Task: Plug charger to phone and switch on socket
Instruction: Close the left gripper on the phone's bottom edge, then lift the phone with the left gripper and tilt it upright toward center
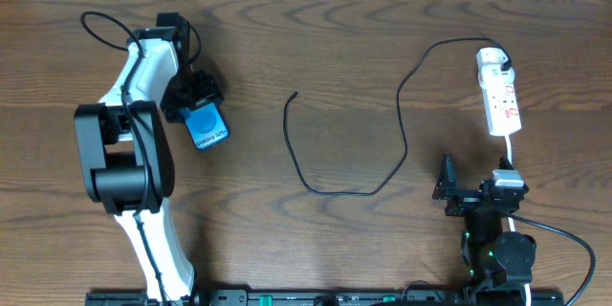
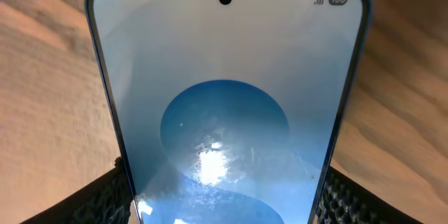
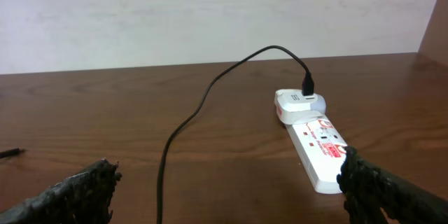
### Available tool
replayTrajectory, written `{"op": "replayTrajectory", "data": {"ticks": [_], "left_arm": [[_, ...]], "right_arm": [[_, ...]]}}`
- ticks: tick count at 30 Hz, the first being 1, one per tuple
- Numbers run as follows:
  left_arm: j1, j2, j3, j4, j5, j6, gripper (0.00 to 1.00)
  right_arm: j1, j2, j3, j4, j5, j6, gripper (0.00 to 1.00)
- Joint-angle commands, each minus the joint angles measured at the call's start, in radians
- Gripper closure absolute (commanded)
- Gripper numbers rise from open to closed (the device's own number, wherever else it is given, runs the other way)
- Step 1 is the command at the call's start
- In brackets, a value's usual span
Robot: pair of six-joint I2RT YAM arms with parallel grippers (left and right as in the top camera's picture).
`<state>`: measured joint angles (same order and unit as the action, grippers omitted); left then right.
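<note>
The phone (image 1: 209, 126) with its blue screen sits at the left of the wooden table, and my left gripper (image 1: 198, 110) is shut on it. In the left wrist view the phone (image 2: 224, 77) fills the frame, with a black finger (image 2: 105, 199) pressed against each long edge. The black charger cable (image 1: 402, 124) runs from the white socket (image 1: 500, 102) in a loop to its free tip (image 1: 295, 95), which lies loose mid-table. My right gripper (image 1: 448, 191) stands open, below and left of the socket (image 3: 318, 147), with the cable (image 3: 203, 105) ahead of it.
A white adapter (image 3: 297, 103) with the cable plugged in sits at the socket's far end. The socket's white cord (image 1: 510, 158) leads down past the right arm. A pale wall (image 3: 210, 14) stands behind the table's far edge.
</note>
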<state>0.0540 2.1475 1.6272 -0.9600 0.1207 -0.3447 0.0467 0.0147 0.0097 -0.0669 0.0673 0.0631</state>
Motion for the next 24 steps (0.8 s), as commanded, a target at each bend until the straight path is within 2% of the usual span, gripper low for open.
{"op": "replayTrajectory", "data": {"ticks": [1, 10, 24], "left_arm": [[-0.006, -0.071, 0.002, -0.019, 0.078, -0.021, 0.23], [-0.006, -0.074, 0.002, -0.053, 0.131, -0.080, 0.23], [-0.006, -0.074, 0.002, -0.053, 0.386, -0.283, 0.23]], "right_arm": [[-0.007, -0.008, -0.004, -0.002, 0.002, -0.012, 0.01], [-0.007, -0.008, -0.004, -0.002, 0.002, -0.012, 0.01], [-0.007, -0.008, -0.004, -0.002, 0.002, -0.012, 0.01]]}}
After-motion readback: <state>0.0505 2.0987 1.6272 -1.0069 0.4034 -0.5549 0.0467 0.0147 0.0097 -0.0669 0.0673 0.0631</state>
